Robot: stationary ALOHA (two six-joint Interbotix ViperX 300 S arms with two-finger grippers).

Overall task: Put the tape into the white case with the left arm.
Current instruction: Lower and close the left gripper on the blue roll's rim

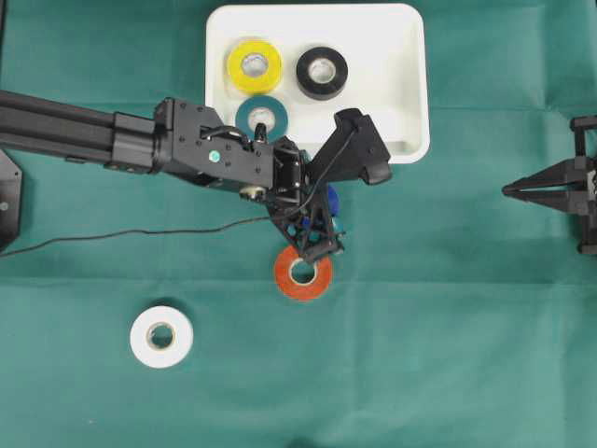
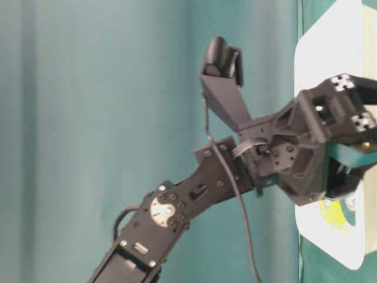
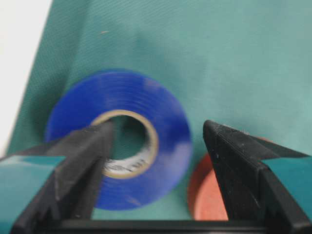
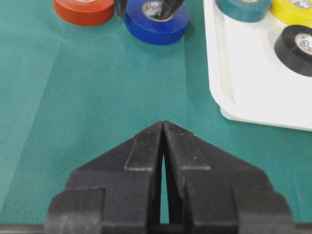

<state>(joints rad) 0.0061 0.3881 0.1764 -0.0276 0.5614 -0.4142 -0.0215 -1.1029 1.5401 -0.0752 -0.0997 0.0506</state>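
A blue tape roll [image 3: 139, 192] lies flat on the green cloth just below the white case [image 1: 401, 56], mostly hidden under the arm in the overhead view [image 1: 332, 200]. My left gripper [image 3: 160, 126] is open and straddles the roll's wall: one finger [image 3: 83, 151] is over the cardboard core, the other [image 3: 234, 156] stands outside the roll with a gap to it. An orange tape roll [image 1: 302, 273] lies right beside the blue one. My right gripper [image 4: 163, 123] is shut and empty at the right edge [image 1: 509, 189].
The white case holds a yellow roll [image 1: 254, 65], a black roll [image 1: 322, 72] and a teal roll [image 1: 261, 114]. A white roll [image 1: 161, 336] lies at the lower left. A thin black cable [image 1: 140, 233] trails across the cloth.
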